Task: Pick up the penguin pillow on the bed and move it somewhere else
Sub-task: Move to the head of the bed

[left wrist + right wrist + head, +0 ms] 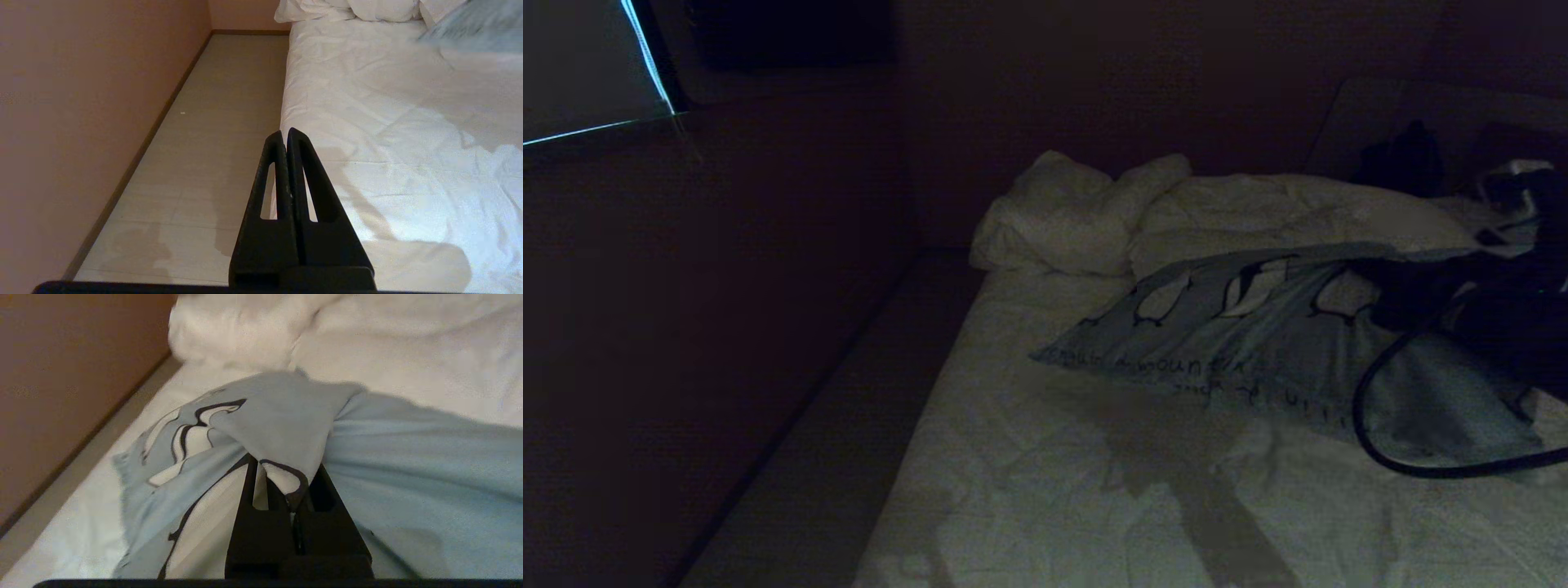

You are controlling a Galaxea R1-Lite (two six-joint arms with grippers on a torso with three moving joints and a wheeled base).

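Note:
The penguin pillow (1241, 343), light blue-grey with black-and-white penguins and dark script, hangs tilted over the white bed (1094, 474), its right end raised and its left corner low near the sheet. My right gripper (1388, 294) comes in from the right and is shut on the pillow's upper edge. In the right wrist view the fabric (278, 412) bunches between the black fingers (245, 506) and covers their tips. My left gripper (284, 132) is parked, shut and empty, over the bed's left edge (294, 122). The pillow (482, 24) shows blurred far off in that view.
A crumpled white duvet and white pillows (1078, 212) lie heaped at the head of the bed. A strip of floor (849, 425) runs between the bed and the wall (727, 286) on the left. A black cable (1372, 441) loops below my right arm. Dark objects (1405, 159) sit far right.

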